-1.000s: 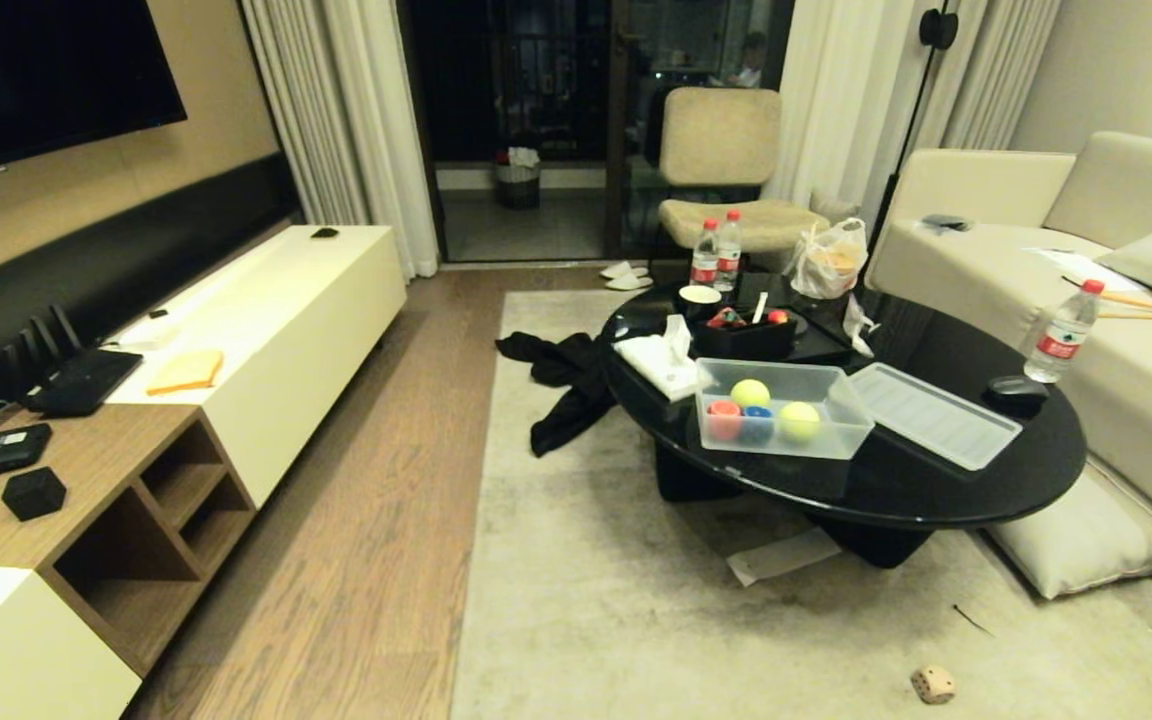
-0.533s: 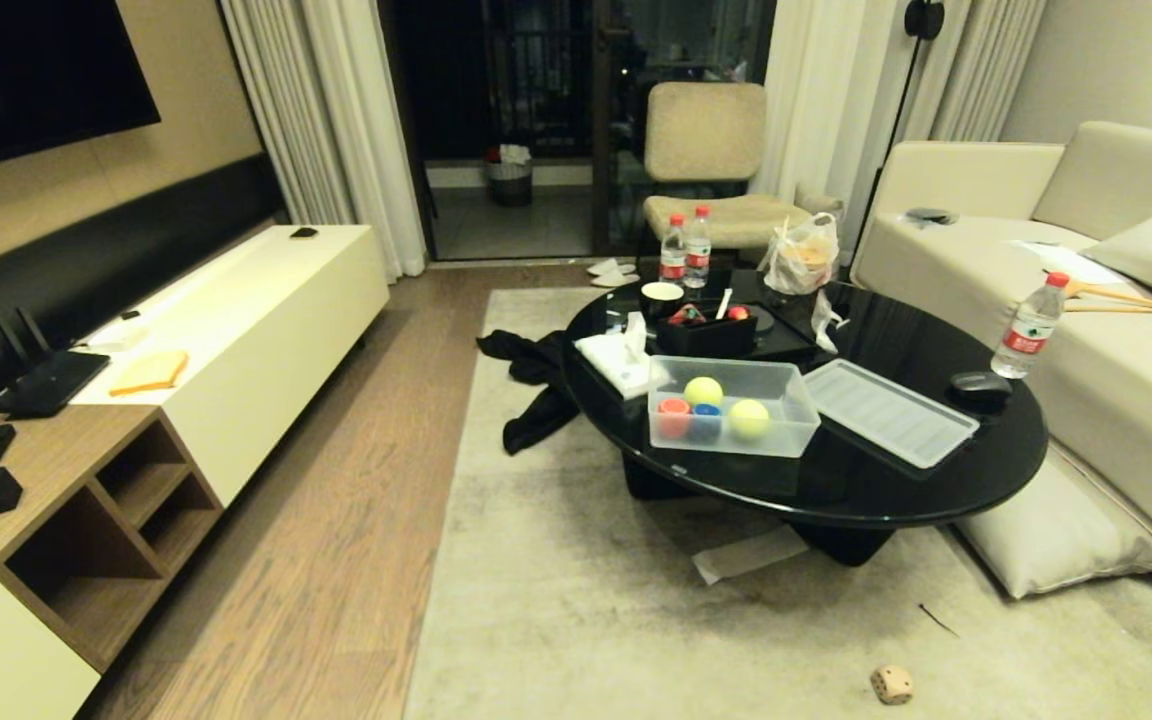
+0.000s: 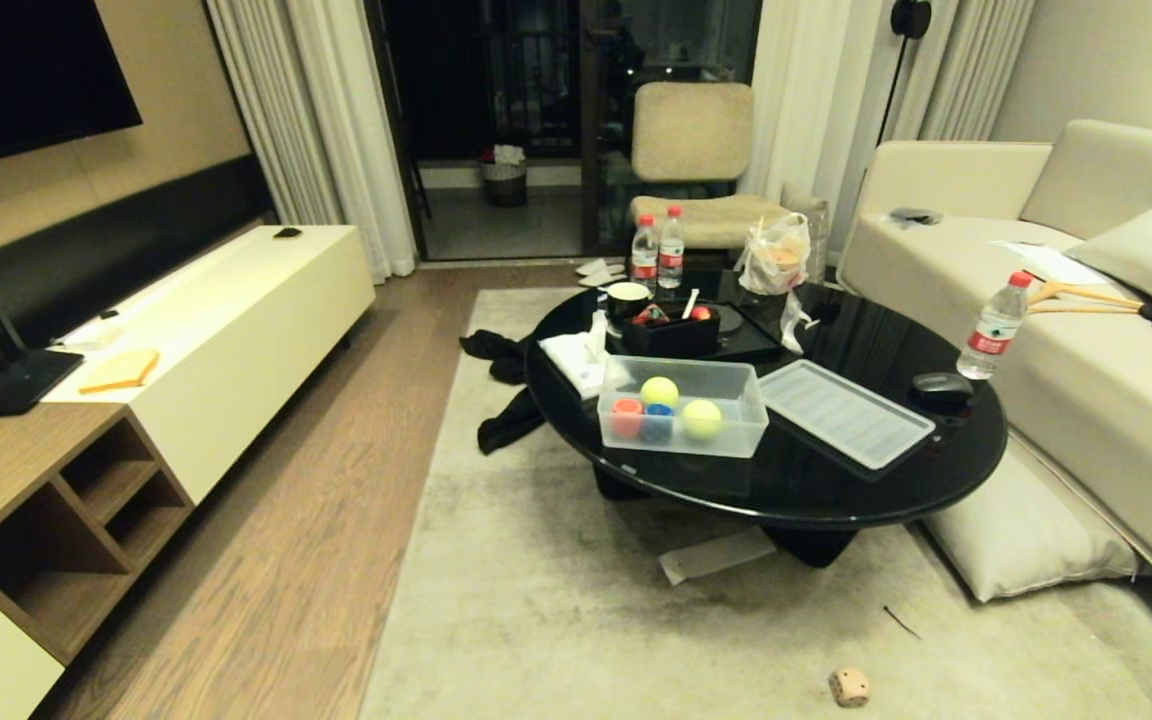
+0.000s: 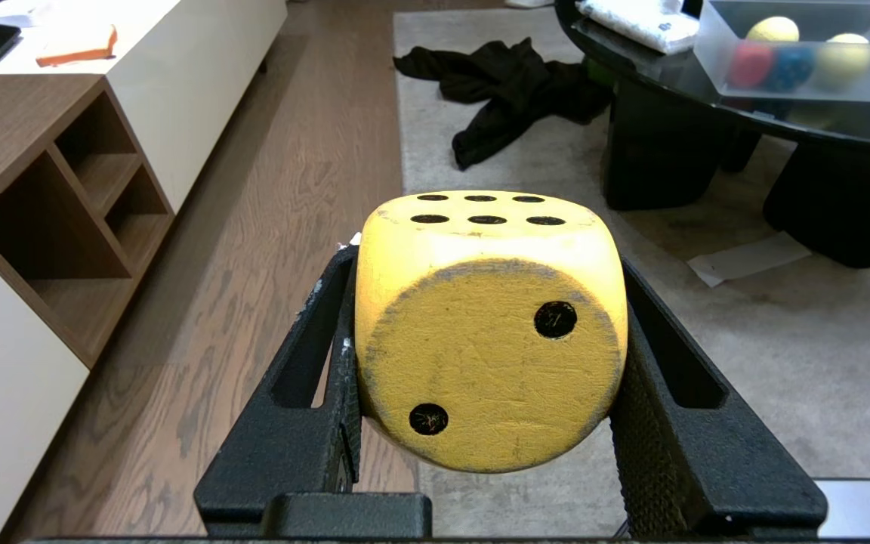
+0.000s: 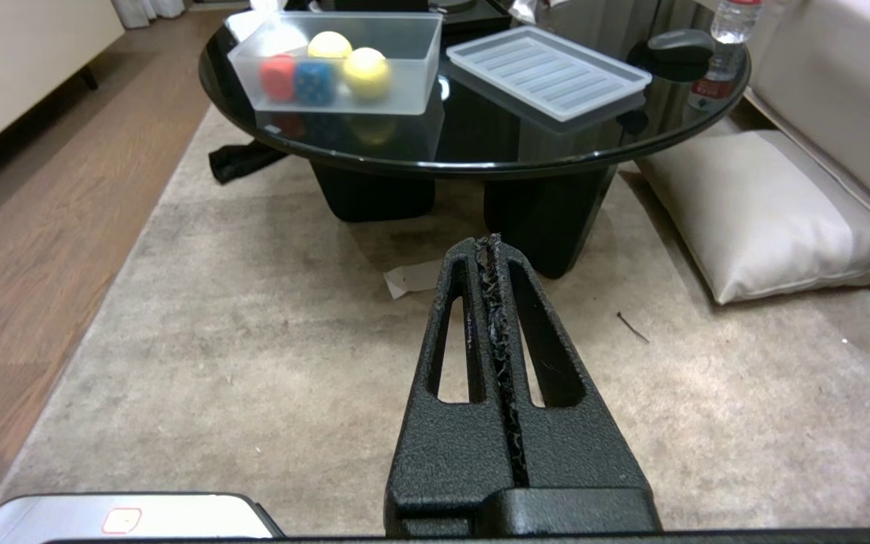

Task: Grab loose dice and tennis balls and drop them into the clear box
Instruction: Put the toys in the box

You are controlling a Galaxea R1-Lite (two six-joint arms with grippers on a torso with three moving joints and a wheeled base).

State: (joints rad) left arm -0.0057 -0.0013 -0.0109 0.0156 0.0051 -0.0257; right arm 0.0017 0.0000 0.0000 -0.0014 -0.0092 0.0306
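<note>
Living room, round black glass tabletop [image 3: 836, 480] on a beige rug [image 3: 556, 610].
Clear frosted plastic box [image 3: 683, 407] on tabletop holds two yellow-green tennis balls [image 3: 701, 419], a red die [image 3: 626, 417] and a blue die [image 3: 657, 421]; its ribbed lid [image 3: 844, 412] lies beside it. Left hand [image 4: 484, 332] clamps a yellow die with dark pips [image 4: 489, 332], fingers part-spread around it. Right hand [image 5: 493, 253] empty, fingers pressed together. Cream die [image 3: 848, 686] loose on rug. Contents of black tray [image 3: 669, 333] behind box hard to make out.

A home living room: cream sofa [image 3: 1086, 330], wall-mounted television [image 3: 16, 80], low media cabinet [image 3: 216, 330], rug [image 3: 536, 600] and curtained balcony door [image 3: 496, 120].
</note>
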